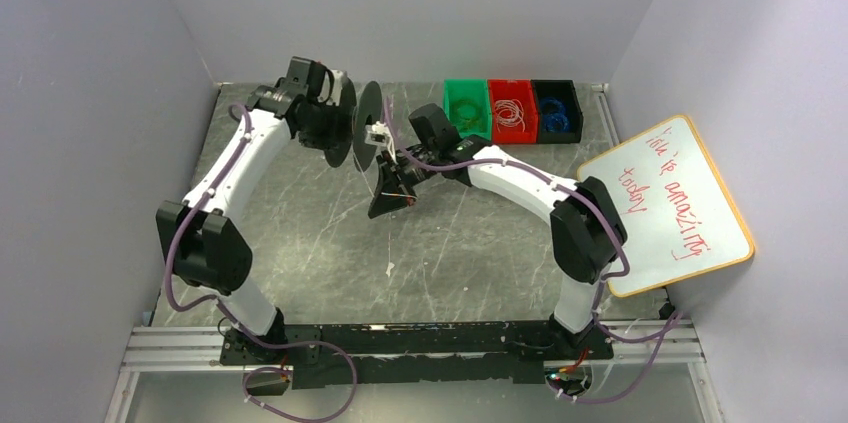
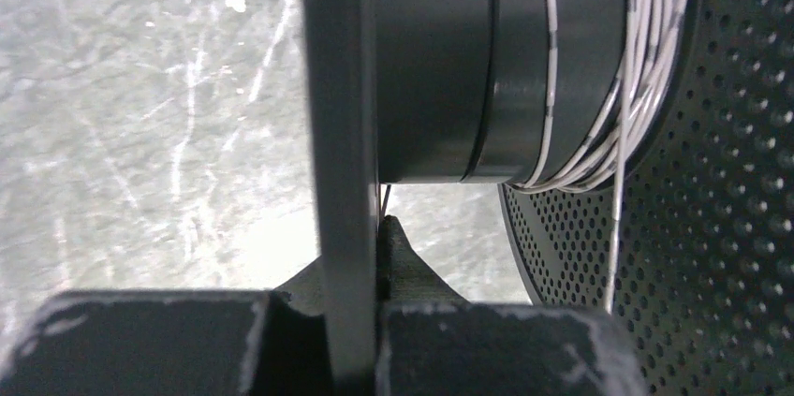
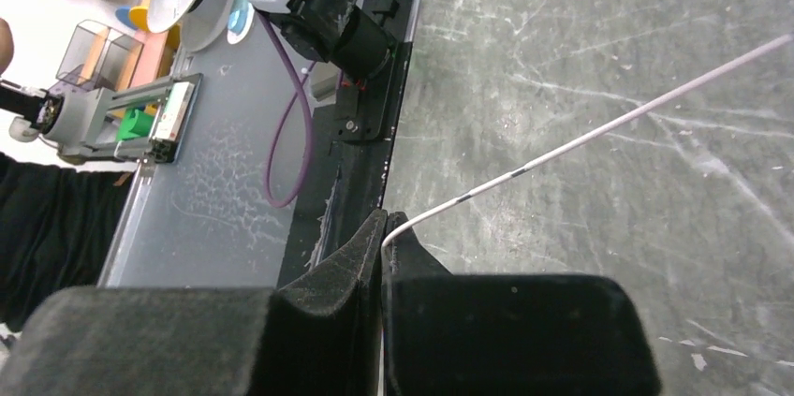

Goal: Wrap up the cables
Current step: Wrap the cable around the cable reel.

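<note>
**Mia:** What is closest to us?

**Ben:** One black rail (image 1: 420, 338) at the near edge of the grey table (image 1: 300, 243). Two arms stand on it, the left arm (image 1: 235, 168) and the right arm (image 1: 520, 183). Each arm has a purple cord running along it.

**Mia:** What comes next?

**Ben:** One whiteboard (image 1: 665, 208) leans at the right side, with red writing on it. I cannot read the words.

**Mia:** What is the right gripper (image 3: 382, 237) doing?

**Ben:** Its two fingers are pressed together. They pinch one thin white wire (image 3: 599, 134) right at the tips. The wire goes up and away from them, above the table.

**Mia:** And the left gripper (image 2: 348, 274)?

**Ben:** It is just past the right one. Its two fingers squeeze the thin edge of one round side of the spool (image 1: 355, 123) and hold the spool up off the table.

**Mia:** How many round sides does the spool have?

**Ben:** Two. The other one is full of little holes. White wire is wound in many turns around the drum next to that holey side, and one strand hangs off it.

**Mia:** What is farthest away?

**Ben:** Three bins in a row by the back wall: one green bin (image 1: 466, 93), one red bin (image 1: 511, 90) and one black bin (image 1: 557, 91). Each holds one bunch of wire. The bunch in the black bin is blue.
</note>
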Controlling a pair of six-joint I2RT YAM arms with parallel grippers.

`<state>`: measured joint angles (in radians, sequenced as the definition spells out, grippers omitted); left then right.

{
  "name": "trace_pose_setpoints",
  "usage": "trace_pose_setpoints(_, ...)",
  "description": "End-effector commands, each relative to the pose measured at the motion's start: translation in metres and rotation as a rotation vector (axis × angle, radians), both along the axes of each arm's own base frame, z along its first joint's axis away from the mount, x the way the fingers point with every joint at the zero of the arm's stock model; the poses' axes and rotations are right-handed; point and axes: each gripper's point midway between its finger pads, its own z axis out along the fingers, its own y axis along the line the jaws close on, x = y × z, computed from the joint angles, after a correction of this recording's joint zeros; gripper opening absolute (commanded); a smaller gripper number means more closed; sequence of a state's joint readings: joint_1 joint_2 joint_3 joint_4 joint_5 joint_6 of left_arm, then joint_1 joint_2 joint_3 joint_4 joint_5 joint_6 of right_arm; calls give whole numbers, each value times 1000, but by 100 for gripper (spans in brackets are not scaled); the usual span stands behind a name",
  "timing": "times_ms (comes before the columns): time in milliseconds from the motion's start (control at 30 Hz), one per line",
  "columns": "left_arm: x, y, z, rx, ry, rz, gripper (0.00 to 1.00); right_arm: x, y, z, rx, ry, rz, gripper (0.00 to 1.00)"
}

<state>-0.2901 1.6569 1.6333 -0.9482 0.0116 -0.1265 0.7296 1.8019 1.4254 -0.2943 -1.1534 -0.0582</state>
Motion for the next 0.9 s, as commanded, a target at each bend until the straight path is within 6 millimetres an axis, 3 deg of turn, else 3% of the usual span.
trace_pose_setpoints(0, 16, -15, 78, -272, -218, 9, 2, -13, 3, 9, 23, 15, 67, 4)
trace_pose_setpoints(233, 1, -14, 121, -467, -332, -75, 2, -9, 1, 7, 16, 15, 59, 4)
trace_pose_setpoints(367, -15, -21, 135, -543, -365, -160, 2, -1, -4, 10, 29, 33, 41, 4)
trace_pose_setpoints(867, -70, -32, 152, -660, -426, -453, 2, 43, -50, 37, 126, 91, -78, 6)
